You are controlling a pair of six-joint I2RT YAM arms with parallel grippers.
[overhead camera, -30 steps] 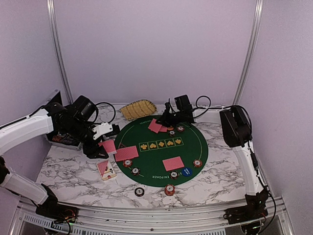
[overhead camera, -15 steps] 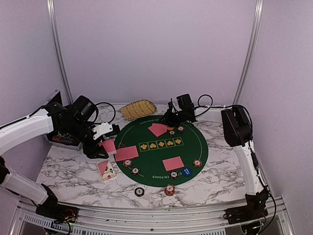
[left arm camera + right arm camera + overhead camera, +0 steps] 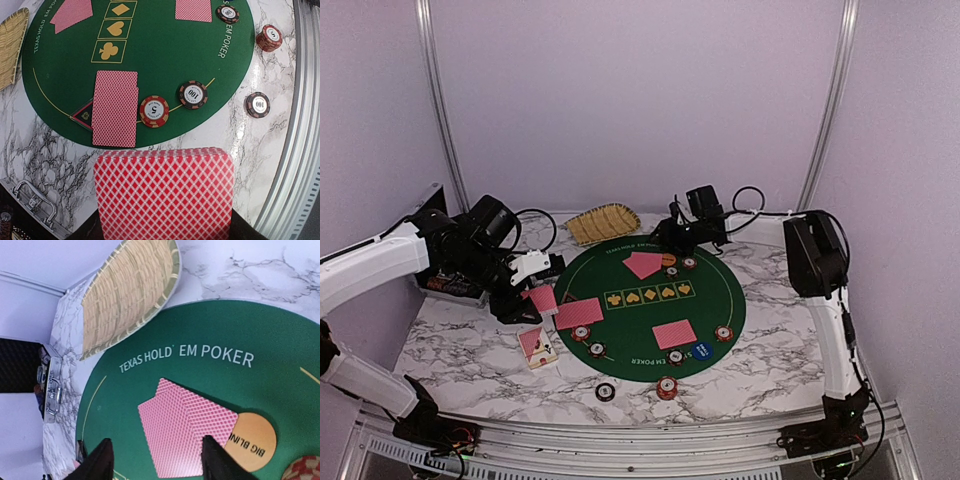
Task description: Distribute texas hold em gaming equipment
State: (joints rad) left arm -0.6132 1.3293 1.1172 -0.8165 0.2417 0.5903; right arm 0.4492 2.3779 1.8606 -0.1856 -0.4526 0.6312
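My left gripper is shut on a deck of red-backed playing cards, held over the marble left of the green poker mat. My right gripper hangs open just above two overlapping cards at the mat's far edge, its fingertips apart. The orange button lies against those cards. Two more card pairs lie on the mat. Poker chips, a black triangular button and a blue button sit near them.
A yellow woven basket stands behind the mat. The silver metal case sits at the far left under my left arm. A card box lies on the marble, with two chips off the mat's near edge.
My right gripper has opened and drawn back toward the far right. The card it held now lies flat on the mat. The left arm has not moved.
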